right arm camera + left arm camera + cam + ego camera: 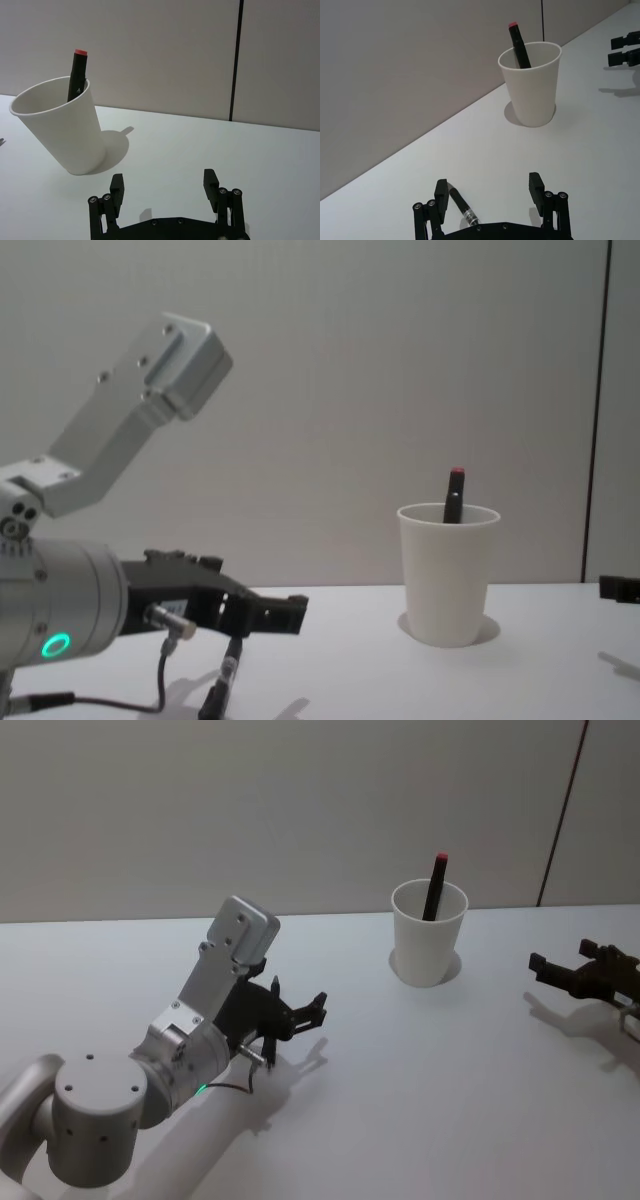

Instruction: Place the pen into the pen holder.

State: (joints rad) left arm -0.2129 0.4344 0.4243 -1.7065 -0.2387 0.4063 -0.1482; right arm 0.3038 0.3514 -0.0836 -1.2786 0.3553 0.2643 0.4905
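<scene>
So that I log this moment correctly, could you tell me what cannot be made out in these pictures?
The marker: lower part hidden inside the pen holder, every view.
The pen: near end hidden under the body of the left pincer, left wrist view; contact with its finger unclear.
The right pincer: wrist cut off by the head view's right edge.

The head view looks forward and down from high above the white table [430,1110], with the pen holder [430,945] toward the far edge. The chest view sits low and looks level across the tabletop at the pen holder's side, with the left arm [60,600] large in the foreground. The left wrist view looks past the left gripper [488,179] toward the pen holder from well back. The right wrist view looks past the right gripper [164,176] at the pen holder from nearer, on its other side. All 4 views share the pen holder and the grey wall [300,810] behind it.
</scene>
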